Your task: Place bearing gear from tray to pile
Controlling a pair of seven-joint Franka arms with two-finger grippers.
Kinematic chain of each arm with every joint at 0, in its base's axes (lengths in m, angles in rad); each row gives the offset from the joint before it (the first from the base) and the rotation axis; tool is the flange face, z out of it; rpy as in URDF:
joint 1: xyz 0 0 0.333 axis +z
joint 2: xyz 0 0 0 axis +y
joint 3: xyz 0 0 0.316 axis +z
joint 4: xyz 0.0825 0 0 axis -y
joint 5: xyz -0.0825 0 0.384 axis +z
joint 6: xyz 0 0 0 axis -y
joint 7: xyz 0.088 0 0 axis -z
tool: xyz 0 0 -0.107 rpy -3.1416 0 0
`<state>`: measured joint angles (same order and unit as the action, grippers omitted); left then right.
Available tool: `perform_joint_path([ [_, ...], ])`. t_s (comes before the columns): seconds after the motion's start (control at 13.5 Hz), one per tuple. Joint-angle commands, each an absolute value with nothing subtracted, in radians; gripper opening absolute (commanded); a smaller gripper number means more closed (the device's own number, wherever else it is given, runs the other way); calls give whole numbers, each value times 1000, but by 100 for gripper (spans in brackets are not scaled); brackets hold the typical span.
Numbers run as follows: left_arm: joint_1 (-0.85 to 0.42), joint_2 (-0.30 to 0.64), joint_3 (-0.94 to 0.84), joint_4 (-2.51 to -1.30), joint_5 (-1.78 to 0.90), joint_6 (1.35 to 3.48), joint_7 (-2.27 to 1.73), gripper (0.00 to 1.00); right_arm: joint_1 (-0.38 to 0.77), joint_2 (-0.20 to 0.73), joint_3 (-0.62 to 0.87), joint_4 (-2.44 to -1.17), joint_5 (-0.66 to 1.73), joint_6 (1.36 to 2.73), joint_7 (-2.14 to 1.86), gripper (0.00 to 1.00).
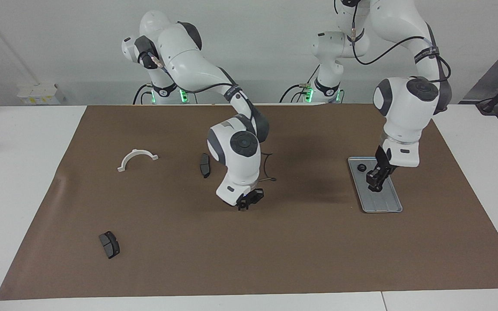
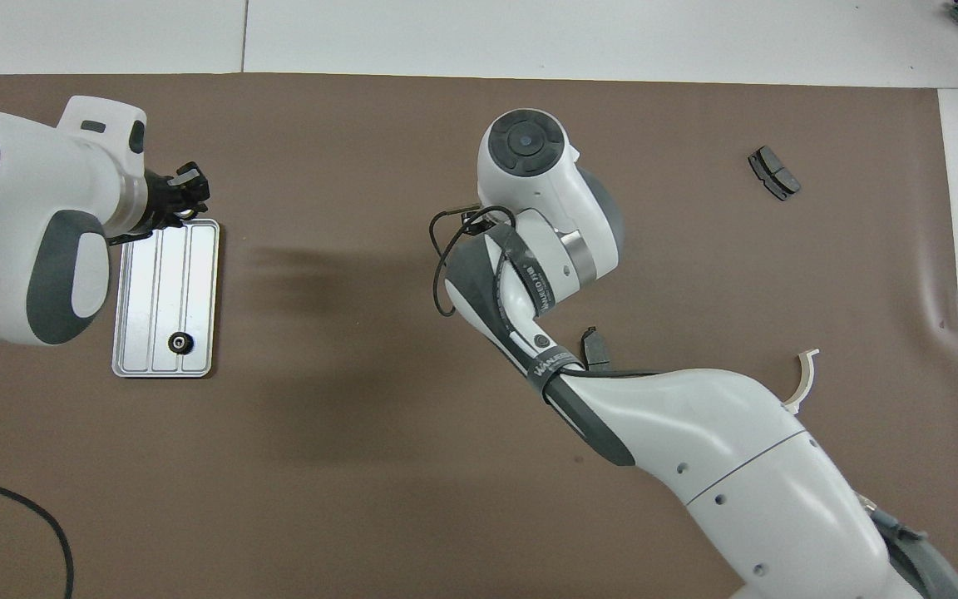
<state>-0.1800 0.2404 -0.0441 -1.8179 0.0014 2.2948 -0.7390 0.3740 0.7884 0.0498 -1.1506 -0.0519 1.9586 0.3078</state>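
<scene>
Small black bearing gear [image 1: 362,168] at the ridged silver-grey metal tray's [image 1: 387,201] robot-side end; left pincer [image 1: 375,181] above tray's opposite end, grip unreadable; right pincer [image 1: 247,201] partly open, empty, over bare brown mat [image 1: 309,242].

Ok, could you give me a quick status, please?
Left gripper over tray. Right gripper partly open over mat. Bearing gear lies in tray, ungrasped. Nothing blocking it.

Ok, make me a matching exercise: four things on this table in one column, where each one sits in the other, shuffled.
Things:
1. bearing gear
2. white bracket
3. right claw
4. tray

Places:
A. over bare mat near the table's middle
B. at the left arm's end of the mat
C. in the tray's end nearer the robots
D. toward the right arm's end, beside a brake pad

Pairs: 1-C, 2-D, 3-A, 4-B
</scene>
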Motion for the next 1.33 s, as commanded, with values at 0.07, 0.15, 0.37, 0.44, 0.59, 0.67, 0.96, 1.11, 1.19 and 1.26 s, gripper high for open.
perform_joint_path([
  [0.07, -352, 403, -28, -1673, -34, 2350, -924, 0, 175, 756, 120, -1163, 6, 1908, 102, 0],
  [0.15, -414, 467, -25, -1601, -31, 2344, -1005, 0, 146, 750, 117, -1173, -1, 1896, 50, 0],
  [0.37, -471, 526, -29, -1566, -41, 2367, -1075, 0, 48, 724, 114, -1241, -18, 1904, -63, 0],
  [0.44, -489, 543, -31, -1568, -52, 2408, -1075, 0, 23, 719, 112, -1256, -18, 1907, -102, 0],
  [0.59, -525, 545, -31, -1600, -58, 2491, -1075, 0, -29, 698, 110, -1304, -34, 1919, -153, 0],
  [0.67, -528, 546, -31, -1606, -60, 2503, -1075, 0, -46, 684, 110, -1334, -64, 1939, -159, 0],
  [0.96, -566, 566, -29, -1675, -66, 2592, -1112, 5, -78, 602, 109, -1494, -140, 2003, -141, 0],
  [1.11, -569, 572, -29, -1674, -66, 2603, -1135, 19, -87, 549, 109, -1569, -140, 2005, -138, 0],
  [1.19, -571, 574, -31, -1677, -66, 2605, -1143, 37, -89, 525, 109, -1606, -140, 2006, -127, 0],
  [1.26, -575, 574, -31, -1678, -66, 2609, -1149, 46, -90, 505, 109, -1636, -140, 2017, -126, 0],
])
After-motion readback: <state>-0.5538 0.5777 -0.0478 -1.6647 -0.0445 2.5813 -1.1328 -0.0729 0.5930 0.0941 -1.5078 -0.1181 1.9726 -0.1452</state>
